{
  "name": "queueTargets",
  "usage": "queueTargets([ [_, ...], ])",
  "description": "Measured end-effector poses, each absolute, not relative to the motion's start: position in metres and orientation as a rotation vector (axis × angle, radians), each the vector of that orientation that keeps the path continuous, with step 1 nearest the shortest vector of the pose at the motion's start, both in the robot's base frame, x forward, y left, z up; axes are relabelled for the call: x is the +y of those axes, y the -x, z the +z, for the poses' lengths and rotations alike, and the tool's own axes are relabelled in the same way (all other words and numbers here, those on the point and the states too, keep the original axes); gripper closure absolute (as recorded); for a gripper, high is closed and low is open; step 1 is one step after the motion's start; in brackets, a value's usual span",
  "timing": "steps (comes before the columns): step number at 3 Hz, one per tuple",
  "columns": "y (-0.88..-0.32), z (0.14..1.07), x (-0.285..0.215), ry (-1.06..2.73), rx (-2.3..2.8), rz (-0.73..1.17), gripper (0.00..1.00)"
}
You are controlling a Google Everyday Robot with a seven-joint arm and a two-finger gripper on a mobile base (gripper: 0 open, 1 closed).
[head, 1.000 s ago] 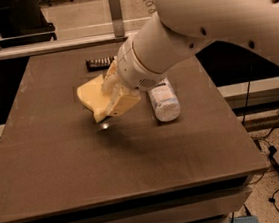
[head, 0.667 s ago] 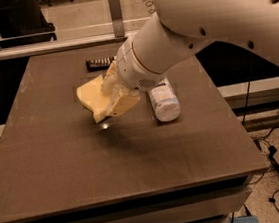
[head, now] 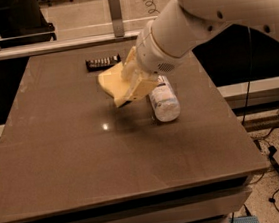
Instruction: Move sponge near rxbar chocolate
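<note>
The pale yellow sponge (head: 111, 85) hangs tilted a little above the brown table (head: 84, 155), held by my gripper (head: 135, 81), which is shut on its right part. The gripper's cream fingers (head: 142, 87) blend with the foam. The rxbar chocolate (head: 102, 62), a small dark bar with pale lettering, lies flat near the table's far edge, just behind and to the left of the sponge. The large white arm (head: 194, 16) reaches in from the upper right.
A clear plastic bottle with a white label (head: 163, 102) lies on its side just right of the gripper, partly under the arm. A metal rail and post (head: 114, 8) run behind the table. Cables lie on the floor at right (head: 277, 168).
The gripper has carried the sponge to the right and toward the far edge, closer to the rxbar chocolate. The bar and the bottle have not moved.
</note>
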State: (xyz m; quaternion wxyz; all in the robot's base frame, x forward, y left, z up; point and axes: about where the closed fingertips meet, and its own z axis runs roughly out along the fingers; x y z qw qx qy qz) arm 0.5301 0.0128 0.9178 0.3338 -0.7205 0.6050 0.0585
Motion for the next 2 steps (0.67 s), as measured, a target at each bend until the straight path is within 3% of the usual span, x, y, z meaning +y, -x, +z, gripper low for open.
queueTargets([
  [2, -0.610, 0.937, -0.057, 1.791, 1.670, 0.047, 1.00],
])
